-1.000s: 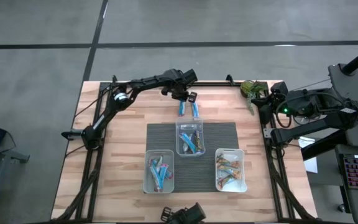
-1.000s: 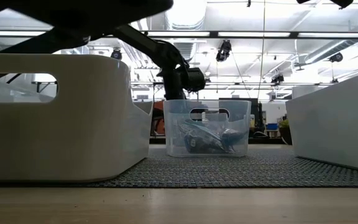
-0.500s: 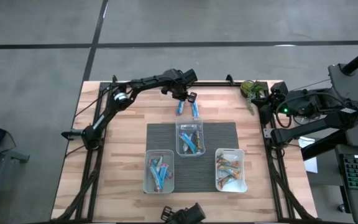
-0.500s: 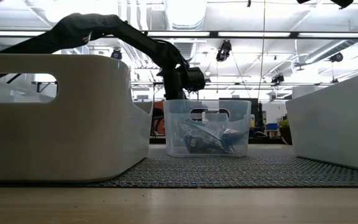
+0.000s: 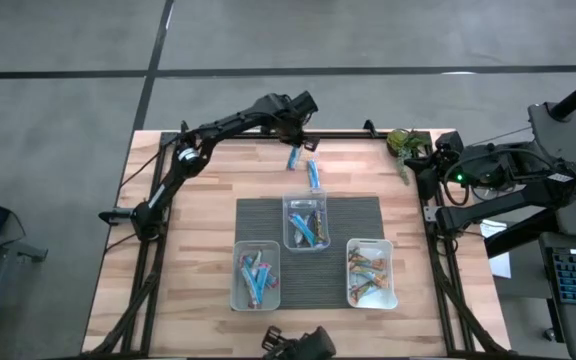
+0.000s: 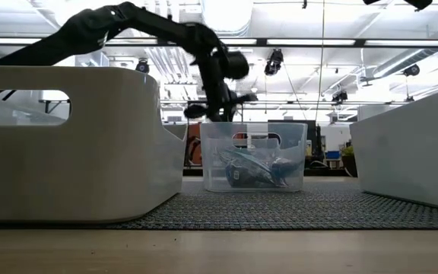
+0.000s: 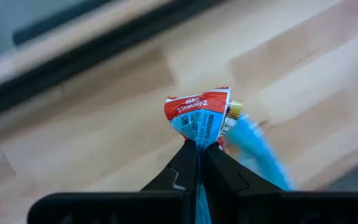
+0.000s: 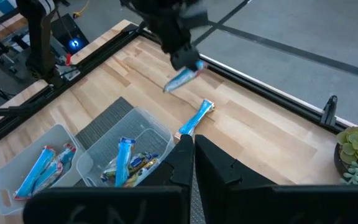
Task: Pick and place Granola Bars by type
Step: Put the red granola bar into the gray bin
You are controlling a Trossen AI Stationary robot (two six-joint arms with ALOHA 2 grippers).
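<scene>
My left gripper (image 5: 301, 150) hangs over the far middle of the table, shut on a blue granola bar (image 5: 294, 158) with a red end (image 7: 197, 107). A second blue bar (image 5: 313, 176) lies flat on the wood just beyond the grey mat (image 5: 363, 215). Three tubs stand on the mat: the middle one (image 5: 306, 222) holds mixed bars, the near-left one (image 5: 255, 276) blue bars, the near-right one (image 5: 371, 272) orange and tan bars. My right gripper (image 8: 192, 152) waits shut and bare at the table's right edge. My left gripper pinches the blue bar's wrapper (image 7: 199, 134) between its two fingertips, just short of the red end, which sticks out past them. The fingers come from above, slanting down. The bar (image 8: 182, 78) is lifted clear of the table and hangs tilted below the fingers.
A small green plant (image 5: 402, 142) sits at the far right corner. A black frame rail (image 5: 348, 133) runs along the far edge behind the left gripper. Bare wood lies left of the mat (image 5: 183, 230).
My left gripper has shut on one of the two blue bars lying side by side past the mat and has risen with it. That bar is now lifted clear of the wood; the other bar has stayed where it lay.
</scene>
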